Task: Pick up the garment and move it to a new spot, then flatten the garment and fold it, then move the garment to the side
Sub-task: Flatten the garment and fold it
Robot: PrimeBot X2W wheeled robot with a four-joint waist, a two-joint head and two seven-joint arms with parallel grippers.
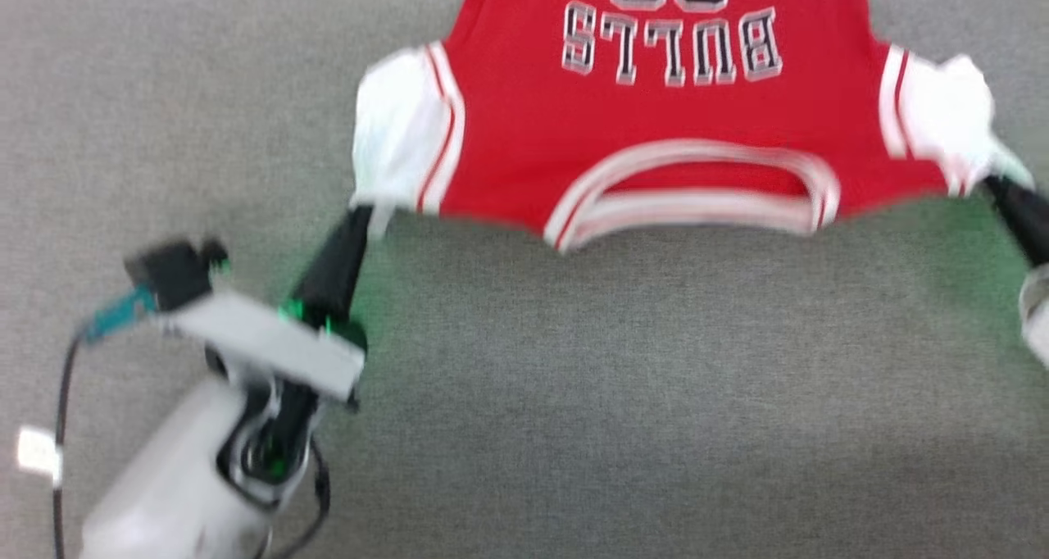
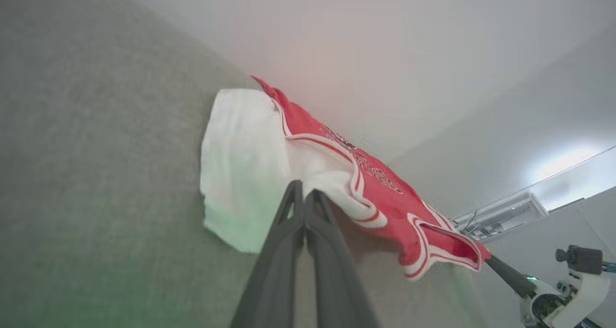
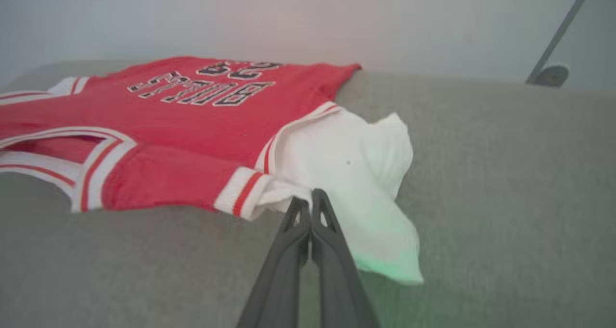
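The garment is a red jersey T-shirt with white sleeves and a "BULLS 23" print, spread front up on the grey table, collar toward me. My left gripper is shut on the near edge of its left white sleeve, which the left wrist view shows pinched at the fingertips. At the right edge, my right gripper is shut on the right white sleeve, its tips pinching the sleeve beside the striped trim. The shirt stretches between both grippers, shoulders slightly lifted.
Grey felt-like surface lies in front of the shirt and to both sides. My left forearm with its cable occupies the lower left. A pale wall rises beyond the table's far edge, and a thin dark stand is at the right.
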